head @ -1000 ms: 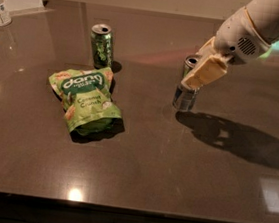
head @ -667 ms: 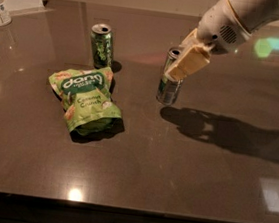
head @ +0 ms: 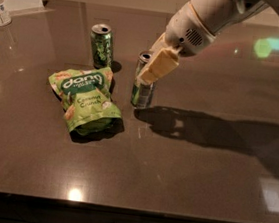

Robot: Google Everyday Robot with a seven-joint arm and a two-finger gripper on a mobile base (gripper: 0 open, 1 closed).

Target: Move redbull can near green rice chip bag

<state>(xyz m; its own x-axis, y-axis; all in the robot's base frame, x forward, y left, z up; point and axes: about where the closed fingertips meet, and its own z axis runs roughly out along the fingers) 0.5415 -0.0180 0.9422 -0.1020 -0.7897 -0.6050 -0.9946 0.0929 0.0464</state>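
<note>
The redbull can (head: 142, 89), slim and silver with green patches, stands upright on the dark table just right of the green rice chip bag (head: 84, 100). The bag lies flat, bright green with white "dang" lettering. My gripper (head: 153, 70) comes in from the upper right and is shut on the can's upper half, its cream-coloured fingers (head: 158, 67) covering part of the can. A narrow gap of table shows between the can and the bag.
A green patterned can (head: 102, 45) stands upright behind the bag. Clear containers (head: 0, 11) sit at the table's far left edge. The arm's shadow (head: 213, 129) falls across the table (head: 182, 179) to the right. The front edge runs along the bottom.
My gripper has carried the redbull can leftward across the table, from right of centre to a spot close beside the chip bag.
</note>
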